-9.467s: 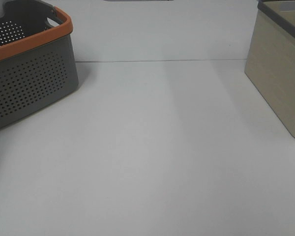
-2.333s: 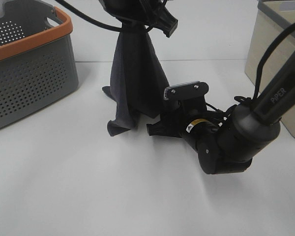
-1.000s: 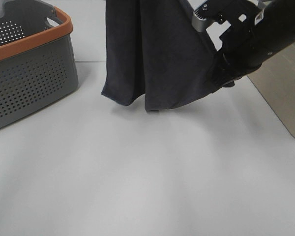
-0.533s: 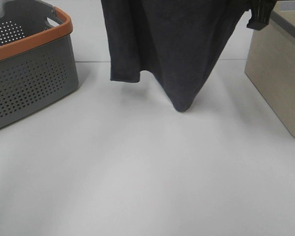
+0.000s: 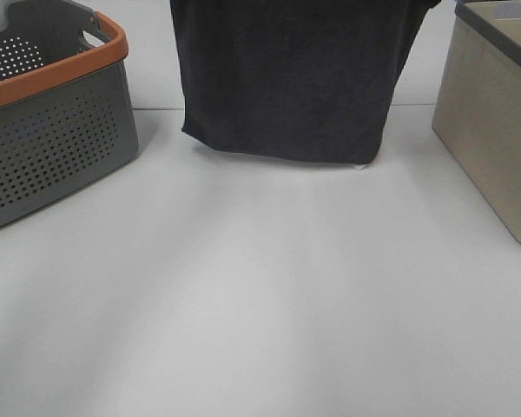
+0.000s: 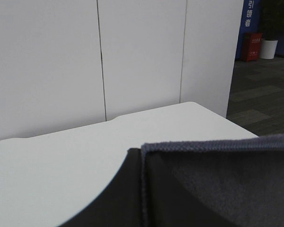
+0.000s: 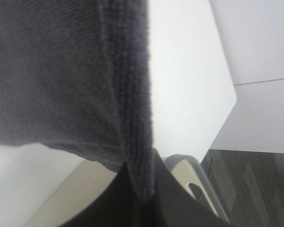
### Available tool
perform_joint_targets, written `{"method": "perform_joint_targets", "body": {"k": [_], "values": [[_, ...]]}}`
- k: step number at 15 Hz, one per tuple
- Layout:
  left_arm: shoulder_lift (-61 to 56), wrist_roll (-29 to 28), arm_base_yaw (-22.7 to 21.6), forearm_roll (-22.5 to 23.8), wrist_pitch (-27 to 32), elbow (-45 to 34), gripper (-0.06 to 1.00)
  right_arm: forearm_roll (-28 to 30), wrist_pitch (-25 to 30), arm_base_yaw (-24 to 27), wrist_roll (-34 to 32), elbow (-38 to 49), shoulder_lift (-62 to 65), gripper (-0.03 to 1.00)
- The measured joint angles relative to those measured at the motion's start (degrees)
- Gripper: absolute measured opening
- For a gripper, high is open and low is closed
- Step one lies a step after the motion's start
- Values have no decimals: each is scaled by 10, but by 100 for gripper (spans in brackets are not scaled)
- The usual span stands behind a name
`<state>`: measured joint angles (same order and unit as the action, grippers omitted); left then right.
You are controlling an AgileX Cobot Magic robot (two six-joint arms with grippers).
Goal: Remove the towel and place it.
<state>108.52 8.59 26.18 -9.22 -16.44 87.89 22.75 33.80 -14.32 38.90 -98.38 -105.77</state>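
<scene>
White bench [image 5: 260,313], matte, evenly lit. White panelled wall [image 6: 137,52] stands behind it. Dark patterned floor [image 6: 262,101] beyond, with a blue sign [image 6: 253,19] and red box [image 6: 252,46].

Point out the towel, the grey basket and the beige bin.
towel [image 5: 286,78]: exterior high view, middle of the hanging cloth.
grey basket [image 5: 61,143]: exterior high view, perforated front wall.
beige bin [image 5: 491,143]: exterior high view, its side wall.

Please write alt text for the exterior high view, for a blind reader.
A dark towel hangs spread flat over a white table, its top edge out of frame. A grey basket stands at left, a beige bin at right.
</scene>
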Motion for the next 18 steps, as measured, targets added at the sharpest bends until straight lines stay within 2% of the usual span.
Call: {"method": "perform_joint_targets", "body": {"k": [2, 4, 6, 7, 8, 9, 12, 14, 18], "values": [[33, -3, -13, 14, -54, -2, 0, 1, -100, 19, -45, 0, -3, 2], [58, -50, -30, 72, -102, -2, 0, 13, -162, 26, -92, -1, -3, 2], [64, -109, -42, 138, -111, -6, 0, 15, -168, 26, -112, 2, -3, 2], [64, -145, -47, 211, -138, -42, 0, 16, -164, 27, -125, 65, 10, 2], [63, -148, -46, 234, -147, -73, 0, 18, -168, 30, -129, 123, 26, 2], [59, -148, -41, 249, -158, -111, 0, 21, -185, 32, -129, 195, 48, 2], [28, -148, -36, 268, -226, -257, 0, 28, -286, 33, -129, 378, 115, 2], [9, -148, -36, 272, -252, -317, 0, 29, -338, 30, -127, 449, 132, 2], [-15, -148, -35, 290, -264, -434, 0, 32, -401, 11, -115, 574, 132, 2]]}}
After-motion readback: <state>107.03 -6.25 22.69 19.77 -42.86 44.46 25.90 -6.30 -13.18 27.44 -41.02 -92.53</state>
